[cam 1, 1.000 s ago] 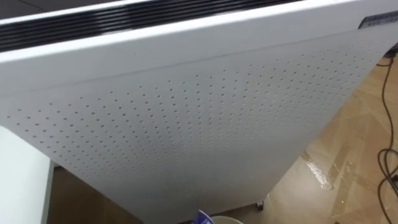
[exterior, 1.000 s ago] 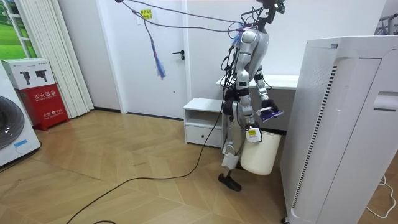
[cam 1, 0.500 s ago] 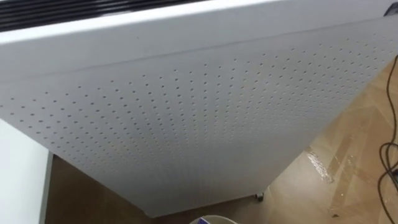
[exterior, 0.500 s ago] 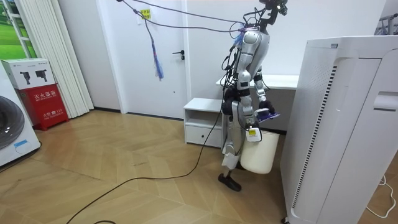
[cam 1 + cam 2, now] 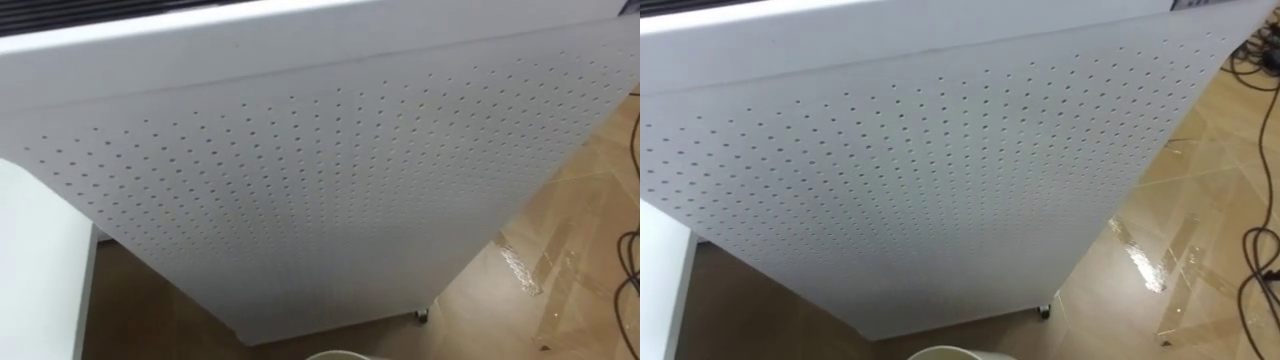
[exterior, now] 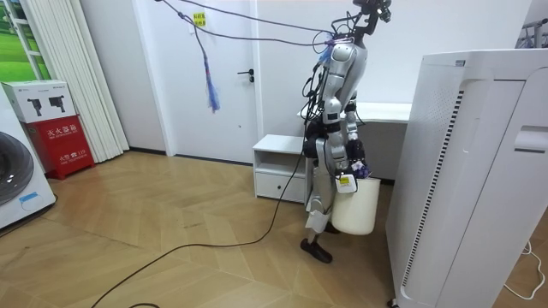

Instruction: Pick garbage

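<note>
I stand between a small white cabinet [image 6: 276, 162] and a tall white appliance [image 6: 467, 171], facing the appliance. A white bin [image 6: 356, 210] stands right before my legs, and its rim [image 5: 335, 355] shows at the bottom edge of the eye views. My left hand [image 6: 354, 156] hangs low over the bin's mouth with a small purple wrapper [image 6: 360, 165] at it. On the side nearer the room camera, my right hand [image 6: 343, 174] holds the bin; its fingers are too small to read.
The appliance's perforated white side [image 5: 330, 180] stands close ahead. A white table [image 5: 40, 270] lies at my left. Wooden floor [image 5: 560, 290] with dark cables [image 5: 630, 260] opens to my right. A red box [image 6: 62, 141] stands far off.
The left hand has come down and inward with the purple wrapper, from out in front to just over the bin's mouth. The wrapper has dropped out of the eye view's bottom edge.
</note>
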Controlling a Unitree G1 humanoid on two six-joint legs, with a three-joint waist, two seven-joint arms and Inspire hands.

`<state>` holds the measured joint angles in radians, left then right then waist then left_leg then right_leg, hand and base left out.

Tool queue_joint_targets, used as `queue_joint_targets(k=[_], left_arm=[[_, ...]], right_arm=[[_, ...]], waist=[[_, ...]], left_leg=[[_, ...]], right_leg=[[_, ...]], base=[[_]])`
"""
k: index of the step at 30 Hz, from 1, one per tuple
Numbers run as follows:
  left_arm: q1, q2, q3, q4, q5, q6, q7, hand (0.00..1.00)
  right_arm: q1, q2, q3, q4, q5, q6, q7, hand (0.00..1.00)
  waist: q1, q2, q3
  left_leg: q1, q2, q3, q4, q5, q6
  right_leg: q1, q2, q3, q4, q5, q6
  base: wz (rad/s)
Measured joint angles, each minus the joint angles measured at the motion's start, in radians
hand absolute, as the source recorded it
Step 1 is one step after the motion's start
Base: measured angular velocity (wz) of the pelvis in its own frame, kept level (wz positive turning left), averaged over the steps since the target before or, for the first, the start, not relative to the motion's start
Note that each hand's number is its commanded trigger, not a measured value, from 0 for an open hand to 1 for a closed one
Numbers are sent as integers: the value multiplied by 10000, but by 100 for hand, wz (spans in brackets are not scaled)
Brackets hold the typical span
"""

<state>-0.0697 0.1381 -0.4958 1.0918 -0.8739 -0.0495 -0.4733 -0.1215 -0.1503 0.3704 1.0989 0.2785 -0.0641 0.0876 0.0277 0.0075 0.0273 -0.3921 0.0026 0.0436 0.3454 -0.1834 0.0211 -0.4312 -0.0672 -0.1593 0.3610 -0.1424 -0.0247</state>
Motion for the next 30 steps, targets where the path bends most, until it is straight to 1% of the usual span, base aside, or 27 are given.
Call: queue_joint_targets(k=[8,14,16,18,20,24,26,28,30], left_arm=[[-39,23,2,285,44,-223,1,0],[-38,64,7,298,74,-241,2,0],[-41,58,13,296,228,-257,3,0],[-40,39,13,296,444,-300,7,0],[-39,34,10,297,649,-340,15,0],[-52,9,25,283,1185,-443,15,0],[-54,8,43,293,1212,-441,14,0],[-54,10,114,384,1258,-433,15,0],[-32,9,345,566,1512,-429,27,0]], right_arm=[[-57,-3,1,207,88,4,-4,100],[-64,-26,-1,250,93,-1,-78,100],[-55,-26,-2,276,93,-4,-77,100],[-58,-30,-4,330,93,-5,-77,100],[-52,-48,0,338,89,-10,-72,100],[-53,-91,-2,369,85,-26,-57,100],[-56,-97,-7,420,87,-26,-58,100],[-55,-95,-4,594,117,-21,-48,100],[10,-104,-23,743,195,4,-26,100]], waist=[[15,9,-2],[41,32,3],[35,60,8],[54,101,31],[49,124,18],[56,159,20],[60,162,18],[58,165,23],[54,149,36]], left_leg=[[21,0,-15,-24,1,-1],[31,-3,-101,-26,3,-5],[51,-2,-135,-27,4,-7],[171,-5,-136,-101,5,-8],[218,-8,-144,-185,23,-14],[214,-22,-157,-200,30,-15],[254,-21,-158,-204,30,-15],[463,-19,-157,-273,30,-15],[856,-22,-161,-467,42,-26]], right_leg=[[83,8,-78,-21,0,0],[140,-3,-145,-29,-8,11],[193,0,-182,-73,-8,11],[295,3,-190,-137,-8,12],[324,-3,-199,-161,-14,21],[317,1,-207,-176,-30,24],[366,15,-202,-193,-30,24],[577,9,-215,-251,-36,31],[953,15,-229,-383,-45,47]], base=[[2],[4],[6],[0],[0],[0],[0],[0],[0]])
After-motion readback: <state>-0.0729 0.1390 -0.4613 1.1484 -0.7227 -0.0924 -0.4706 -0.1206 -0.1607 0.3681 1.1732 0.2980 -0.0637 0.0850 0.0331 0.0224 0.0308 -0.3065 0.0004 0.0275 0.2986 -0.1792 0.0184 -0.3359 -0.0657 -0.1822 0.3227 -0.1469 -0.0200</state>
